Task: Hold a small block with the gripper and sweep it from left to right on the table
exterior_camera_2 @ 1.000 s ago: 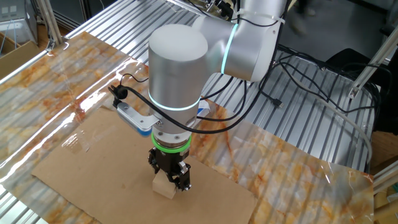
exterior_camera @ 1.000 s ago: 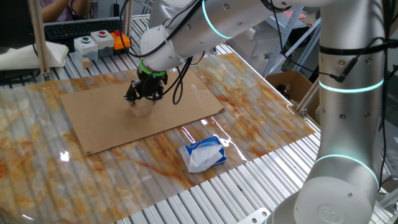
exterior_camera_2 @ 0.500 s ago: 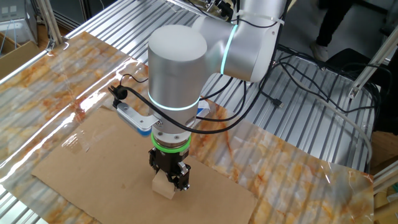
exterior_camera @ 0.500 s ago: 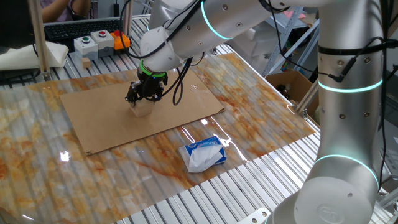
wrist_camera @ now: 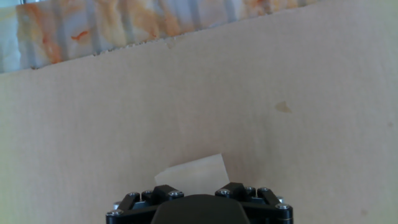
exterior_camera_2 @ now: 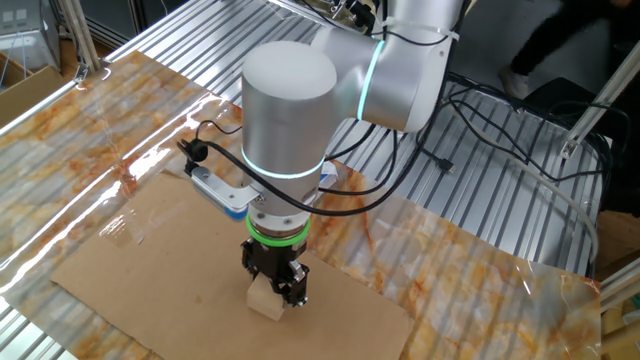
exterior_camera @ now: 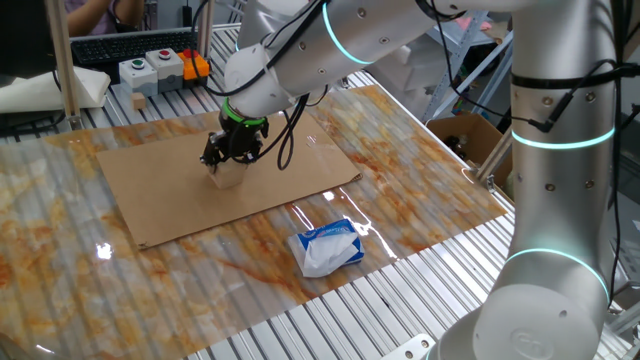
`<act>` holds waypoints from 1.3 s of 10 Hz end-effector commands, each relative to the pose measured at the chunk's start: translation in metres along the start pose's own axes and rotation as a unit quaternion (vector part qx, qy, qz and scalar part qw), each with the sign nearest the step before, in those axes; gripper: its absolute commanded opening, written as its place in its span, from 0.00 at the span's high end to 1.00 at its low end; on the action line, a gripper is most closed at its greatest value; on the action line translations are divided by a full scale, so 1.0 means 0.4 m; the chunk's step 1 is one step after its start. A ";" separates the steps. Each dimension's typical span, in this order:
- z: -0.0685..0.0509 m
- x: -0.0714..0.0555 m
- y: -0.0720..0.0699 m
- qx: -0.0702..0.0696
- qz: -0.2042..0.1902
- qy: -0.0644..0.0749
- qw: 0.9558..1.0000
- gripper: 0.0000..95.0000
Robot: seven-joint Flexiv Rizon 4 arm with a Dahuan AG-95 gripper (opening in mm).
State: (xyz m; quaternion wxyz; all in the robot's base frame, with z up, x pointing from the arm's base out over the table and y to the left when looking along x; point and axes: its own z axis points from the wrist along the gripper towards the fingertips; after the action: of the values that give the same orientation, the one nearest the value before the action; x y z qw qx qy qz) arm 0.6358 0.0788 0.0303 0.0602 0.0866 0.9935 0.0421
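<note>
Where your black two-fingered pincer meets the brown cardboard sheet, note the small block clamped between its fingers: a plain, pale tan wooden cube with flat matte faces and crisp edges. You see the pincer closed on the block from above, with the block's lower face resting on the cardboard, roughly at the middle of the sheet. Because the block is a cube, it has no long axis you can name; in the hand view its visible top face sits slightly skewed, one corner raised toward the right. Observe the bright green ring just above the pincer, and the smooth white cylindrical arm above that, trailing black cables.

Compare the surfaces. The cardboard is dull, finely grained and flat, with a rough-cut far edge and one small darker spot. The tabletop beneath it carries a glossy orange-and-white marbled sheet that throws bright reflections, bordered by ribbed metal slats. Well apart from the block, off the cardboard's near edge, a soft crumpled white-and-blue packet lies on the marbled sheet.
</note>
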 end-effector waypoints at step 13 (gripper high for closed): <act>0.014 0.011 0.043 -0.016 0.016 -0.017 1.000 0.80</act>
State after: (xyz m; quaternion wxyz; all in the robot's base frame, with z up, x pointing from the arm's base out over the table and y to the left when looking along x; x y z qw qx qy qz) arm 0.6349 0.0966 0.0296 0.0776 0.1022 0.9901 0.0572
